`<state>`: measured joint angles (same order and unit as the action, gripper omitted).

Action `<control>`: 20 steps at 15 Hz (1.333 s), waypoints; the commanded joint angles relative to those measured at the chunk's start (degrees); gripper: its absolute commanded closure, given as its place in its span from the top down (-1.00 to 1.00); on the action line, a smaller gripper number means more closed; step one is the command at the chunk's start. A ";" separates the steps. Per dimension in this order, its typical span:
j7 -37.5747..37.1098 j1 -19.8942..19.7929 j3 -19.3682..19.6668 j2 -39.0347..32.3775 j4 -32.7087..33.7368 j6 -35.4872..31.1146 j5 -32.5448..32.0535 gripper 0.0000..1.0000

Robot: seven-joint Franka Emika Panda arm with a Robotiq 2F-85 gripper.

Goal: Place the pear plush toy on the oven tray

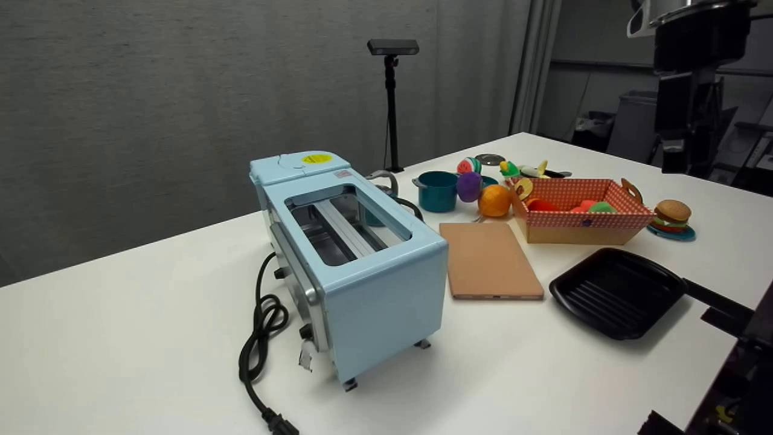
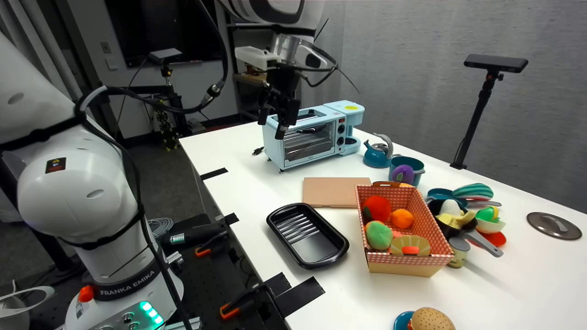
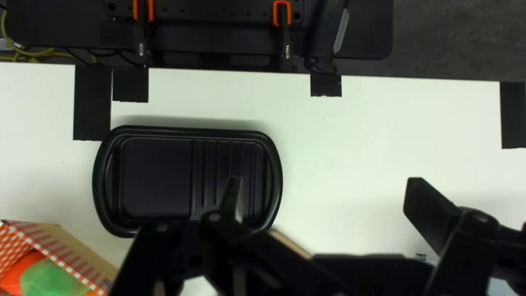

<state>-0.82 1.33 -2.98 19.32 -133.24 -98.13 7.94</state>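
White worktop [image 2: 518, 293], gray curtain [image 2: 403, 68] behind. Pear plush toy [image 2: 379, 235] sits inside the red-checked crate [image 2: 401, 268], near 1 red toy [image 2: 377, 207] and 1 orange toy [image 2: 402, 218]. Oven tray [image 2: 318, 247] lies flat near the crate, brown board [image 2: 335, 190] between it and the light-blue toaster oven [image 2: 275, 149]. Gripper [image 3: 326, 195] released, 2 fingers [image 3: 429, 211] spread wide, high above the worktop.

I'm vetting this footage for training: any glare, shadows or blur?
In an exterior view, glints on the oven tray; in the wrist view, a soft shadow on the table beside it, and the gripper dark, its nearest parts blurred.
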 commanded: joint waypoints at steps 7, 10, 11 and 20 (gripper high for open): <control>-9.08 -4.22 2.16 -5.95 3.82 -9.93 -8.76 1.00; -10.21 -5.69 3.97 -9.82 6.68 -11.45 -9.80 1.00; -10.46 -6.02 4.46 -11.09 7.66 -11.83 -9.95 1.00; -8.86 -6.24 7.27 -20.07 14.24 -12.51 -8.58 1.00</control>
<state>-9.72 -5.11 4.07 -0.83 -119.06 -110.83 -0.64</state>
